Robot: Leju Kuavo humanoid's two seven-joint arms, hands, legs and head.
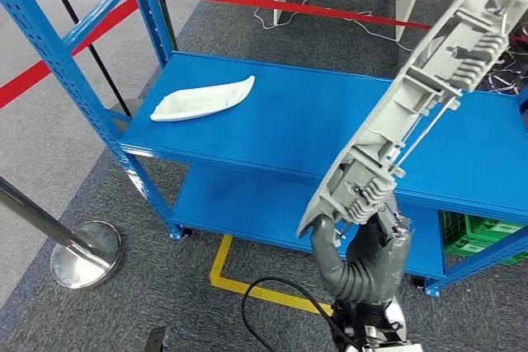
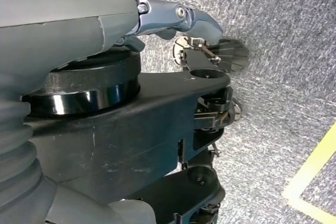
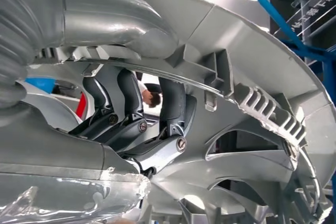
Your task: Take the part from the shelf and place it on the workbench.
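Gripping the long grey part point(image 1: 411, 113) at its lower end, the right hand point(image 1: 367, 253) held it tilted in the air above the blue shelf point(image 1: 323, 121), thumb and fingers point(image 3: 130, 103) curled around its ribbed edge. Pickup therefore appeared complete; transfer to the workbench remained (none was visible). The left hand point(image 2: 118, 77) hung over carpet; its finger state could not be determined.

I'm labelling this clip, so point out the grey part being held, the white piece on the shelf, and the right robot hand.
grey part point(image 1: 430, 88), head view, ribbed middle.
white piece point(image 1: 202, 98), head view, its centre.
right robot hand point(image 1: 367, 249), head view, middle of the hand gripping the part's lower end.
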